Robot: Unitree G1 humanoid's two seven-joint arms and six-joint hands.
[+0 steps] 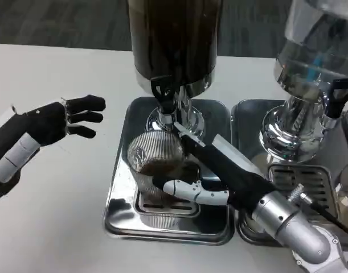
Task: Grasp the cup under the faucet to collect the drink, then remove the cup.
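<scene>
A ribbed clear glass cup [154, 162] stands on the steel drip tray [119, 213] right below the black faucet [163, 91] of a dark drink dispenser [174, 40]. Dark liquid lies in the cup's bottom. My right hand [211, 170] wraps around the cup from its right side, with a white thumb across the front and black fingers behind. At the left, my left hand [62, 119] hovers over the white table with its black fingers spread, holding nothing, well apart from the tray.
A second dispenser [316, 68] with a clear tank stands at the right on its own drip tray [293, 176], close to my right forearm. The table edge runs along the back, with dark carpet beyond.
</scene>
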